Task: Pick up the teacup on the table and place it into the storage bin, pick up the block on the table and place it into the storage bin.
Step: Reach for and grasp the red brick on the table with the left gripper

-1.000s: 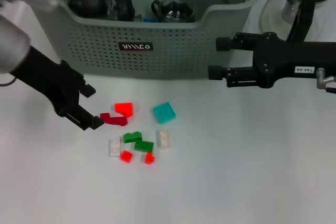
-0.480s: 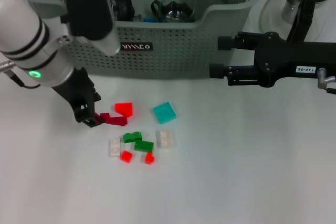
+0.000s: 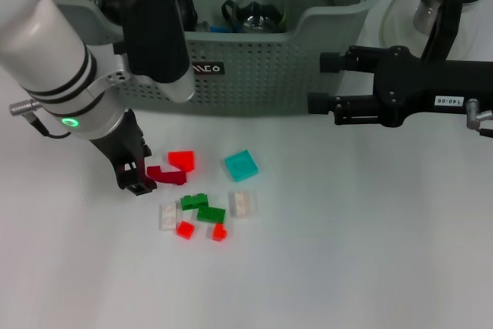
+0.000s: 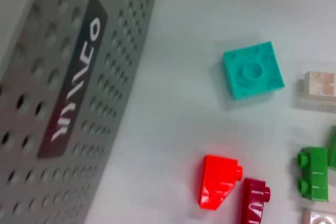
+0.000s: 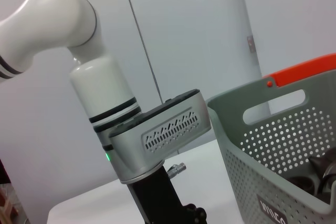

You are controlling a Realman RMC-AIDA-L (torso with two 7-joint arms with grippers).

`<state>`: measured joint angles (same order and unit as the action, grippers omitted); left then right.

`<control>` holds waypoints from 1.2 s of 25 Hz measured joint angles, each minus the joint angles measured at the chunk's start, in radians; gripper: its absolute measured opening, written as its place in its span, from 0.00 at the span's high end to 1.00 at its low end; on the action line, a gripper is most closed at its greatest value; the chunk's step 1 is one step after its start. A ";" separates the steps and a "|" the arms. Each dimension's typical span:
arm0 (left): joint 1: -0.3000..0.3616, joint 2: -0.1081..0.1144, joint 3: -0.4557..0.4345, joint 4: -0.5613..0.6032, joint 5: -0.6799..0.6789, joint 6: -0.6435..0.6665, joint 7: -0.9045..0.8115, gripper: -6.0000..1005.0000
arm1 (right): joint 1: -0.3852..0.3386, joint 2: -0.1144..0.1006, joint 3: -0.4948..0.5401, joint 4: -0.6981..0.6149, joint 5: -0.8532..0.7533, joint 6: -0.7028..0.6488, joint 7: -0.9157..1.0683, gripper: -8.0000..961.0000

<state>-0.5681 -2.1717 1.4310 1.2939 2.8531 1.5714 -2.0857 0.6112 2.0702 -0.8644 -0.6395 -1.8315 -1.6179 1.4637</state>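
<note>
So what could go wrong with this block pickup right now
The left gripper is down at the dark red block, which lies against the bright red block, so closing might nudge or catch both. The green blocks lie close by and could scatter. The right gripper hovers idle near the bin.

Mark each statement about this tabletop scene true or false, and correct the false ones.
1. The left tool is down beside the dark red plastic block. True.
2. The flat teal square block lies inside the grey-green perforated storage bin. False: it lies on the white table.
3. The right tool holds a block. False: it hovers with nothing in it, away from the blocks.
4. A bright red sloped block lies right next to the dark red one. True.
5. The bin holds dark teaware. True.
</note>
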 joint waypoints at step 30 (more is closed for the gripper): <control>-0.011 0.001 0.093 -0.030 0.003 -0.046 -0.045 0.59 | 0.002 -0.001 0.008 -0.001 0.000 -0.002 -0.003 0.11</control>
<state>-0.5786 -2.1709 1.5240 1.2635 2.8563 1.5251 -2.1308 0.6132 2.0693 -0.8560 -0.6400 -1.8315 -1.6198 1.4603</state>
